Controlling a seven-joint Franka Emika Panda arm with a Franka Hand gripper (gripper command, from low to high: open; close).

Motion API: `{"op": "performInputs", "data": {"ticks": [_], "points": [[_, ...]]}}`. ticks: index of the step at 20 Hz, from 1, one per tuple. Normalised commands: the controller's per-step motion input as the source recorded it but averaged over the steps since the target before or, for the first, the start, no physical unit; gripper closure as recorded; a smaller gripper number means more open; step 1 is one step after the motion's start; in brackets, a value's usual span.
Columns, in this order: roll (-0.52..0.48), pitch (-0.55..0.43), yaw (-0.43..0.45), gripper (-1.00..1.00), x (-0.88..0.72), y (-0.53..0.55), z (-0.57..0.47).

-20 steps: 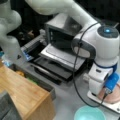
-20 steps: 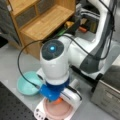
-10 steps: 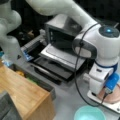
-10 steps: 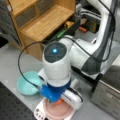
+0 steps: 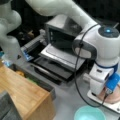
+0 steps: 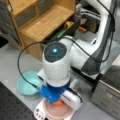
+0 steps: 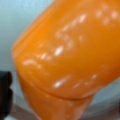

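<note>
Fingers hidden beneath the wrist; grip state cannot be told. Gripper (image 6: 58, 101) is lowered over a pink plate (image 6: 53, 112), an orange object (image 7: 70, 55) seen just under it. Teal bowl (image 6: 27, 83) sits beside.

Glossy orange object (image 7: 67, 55), pink plate (image 6: 53, 111), teal bowl (image 6: 26, 83).

The white Franka arm (image 5: 62, 10) is seen bent over and pointed straight downward in both front views. Its rounded white wrist housing (image 6: 55, 62) carries a glowing blue light on top. The gripper (image 6: 58, 102) is lowered beneath a blue mounting block, its fingers largely hidden.
</note>
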Motion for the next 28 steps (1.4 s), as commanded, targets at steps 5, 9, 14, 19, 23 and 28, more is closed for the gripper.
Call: {"op": "performInputs", "data": {"ticks": [5, 9, 14, 19, 23, 28], "points": [[-0.242, -0.032, -0.004, -1.00, 0.07, 0.12, -0.01], [-0.244, -0.017, -0.011, -1.00, 0.05, 0.10, 0.02], [-0.242, -0.010, -0.010, -1.00, 0.05, 0.08, 0.04], [-0.218, 0.006, 0.009, -1.00, 0.03, 0.01, 0.08], [-0.158, 0.027, 0.046, -1.00, -0.01, -0.14, 0.23], [-0.050, 0.042, 0.114, -1.00, -0.03, -0.32, 0.27]]}}
